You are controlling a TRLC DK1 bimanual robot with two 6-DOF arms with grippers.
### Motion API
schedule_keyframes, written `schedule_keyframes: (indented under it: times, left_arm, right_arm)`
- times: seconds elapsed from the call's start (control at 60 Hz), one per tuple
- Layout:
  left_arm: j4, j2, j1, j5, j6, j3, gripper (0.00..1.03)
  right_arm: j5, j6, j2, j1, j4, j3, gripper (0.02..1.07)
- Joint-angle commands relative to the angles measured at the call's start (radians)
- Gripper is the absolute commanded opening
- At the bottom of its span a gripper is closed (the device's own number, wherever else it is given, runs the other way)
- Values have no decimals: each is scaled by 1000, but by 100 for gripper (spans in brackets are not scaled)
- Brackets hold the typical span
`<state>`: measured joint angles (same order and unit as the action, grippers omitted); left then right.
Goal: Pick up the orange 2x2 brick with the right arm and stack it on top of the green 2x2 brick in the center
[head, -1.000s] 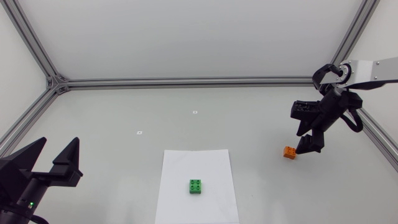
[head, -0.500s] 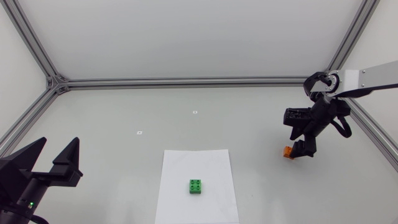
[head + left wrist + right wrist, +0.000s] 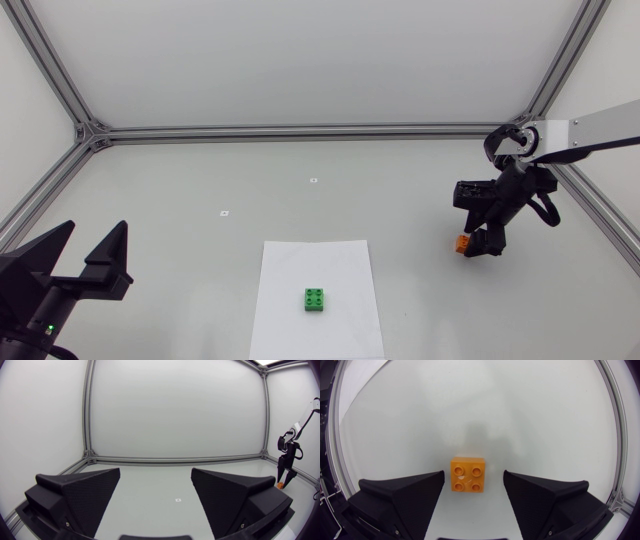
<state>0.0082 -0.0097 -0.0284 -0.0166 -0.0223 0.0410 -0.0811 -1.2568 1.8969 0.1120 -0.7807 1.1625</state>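
Straddling orange 2x2 brick (image 3: 467,474), four round studs up, right hand (image 3: 473,473) released, fingers (image 3: 410,495) clear of it

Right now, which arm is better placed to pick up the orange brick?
Right. Its open hand hangs directly over the orange brick, which lies untouched between its fingers. The left hand sits open at the opposite side, far from the brick.

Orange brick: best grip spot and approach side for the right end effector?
Take the orange brick by its two opposite side walls, from straight above: it lies flat, studs up, between the open fingers of the right end effector, walls roughly square to them.
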Motion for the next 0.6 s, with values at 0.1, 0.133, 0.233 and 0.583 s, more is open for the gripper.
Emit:
schedule_keyframes:
  times: [0.1, 0.133, 0.233, 0.583]
  left_arm:
    - [-11, -4, -1, 3, 5, -41, 99]
    - [-11, -4, -1, 3, 5, -41, 99]
    - [-11, -4, -1, 3, 5, -41, 99]
    - [-11, -4, -1, 3, 5, -41, 99]
  right_arm:
    - [1, -29, 21, -9, 4, -21, 77]
    - [1, -29, 24, -9, 6, -20, 75]
    - [3, -27, 28, -11, 15, -18, 73]
    - [3, -23, 34, -17, 23, -21, 73]
